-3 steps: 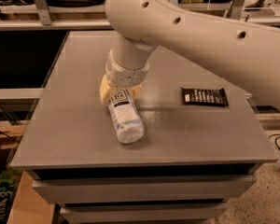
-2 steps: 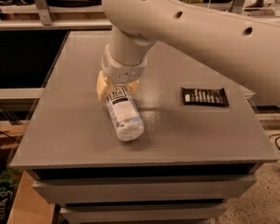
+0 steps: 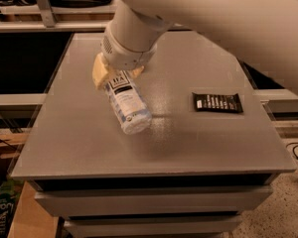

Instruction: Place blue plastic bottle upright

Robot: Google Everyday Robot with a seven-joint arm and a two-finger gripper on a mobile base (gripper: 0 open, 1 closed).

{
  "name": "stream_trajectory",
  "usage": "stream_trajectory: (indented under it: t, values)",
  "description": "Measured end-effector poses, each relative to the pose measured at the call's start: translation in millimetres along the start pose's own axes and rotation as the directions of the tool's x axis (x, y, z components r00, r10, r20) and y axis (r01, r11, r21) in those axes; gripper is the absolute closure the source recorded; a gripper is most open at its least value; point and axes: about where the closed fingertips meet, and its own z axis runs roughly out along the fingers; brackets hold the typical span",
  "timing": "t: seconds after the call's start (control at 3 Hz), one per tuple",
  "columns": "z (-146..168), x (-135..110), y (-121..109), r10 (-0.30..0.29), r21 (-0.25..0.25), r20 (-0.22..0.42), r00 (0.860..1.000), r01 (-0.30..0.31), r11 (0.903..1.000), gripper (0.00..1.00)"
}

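Camera view: vs 0.7 s ago, the white rounded robot arm (image 3: 198,14) sits higher in frame and its wrist covers more of the table's back edge. The bottle's near end has come up off its earlier spot, with a faint shadow to its right.

The gripper (image 3: 115,78) is over the back-left part of the table. Its pale yellow fingers (image 3: 100,74) are pinched on the cap end of the small clear bluish plastic bottle (image 3: 128,105).

The bottle is tilted, not upright: cap end up under the wrist, round base pointing toward the camera and down-right. It has a white label with a dark navy band, and the cap is hidden by the fingers. Can't tell if the base touches the surface.

The flat grey matte tabletop (image 3: 198,148) has a speckled finish. The flat black rectangular snack wrapper (image 3: 217,102) with white print lies to the right, well apart from the bottle, unmoved.
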Motion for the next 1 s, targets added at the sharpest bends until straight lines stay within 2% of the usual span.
stream_trajectory:
  t: [0.33,0.67,1.0]
  values:
    - [-14.7,-6.6,12.5,-0.075,-0.072,0.122,0.990,0.084,0.9939,1.00]
    - [-23.5,-23.9,14.0,-0.126,-0.073,0.208,0.970,0.144,0.9869,1.00]
    - [-23.2,-23.9,14.8,-0.128,-0.071,0.206,0.970,0.146,0.9868,1.00]
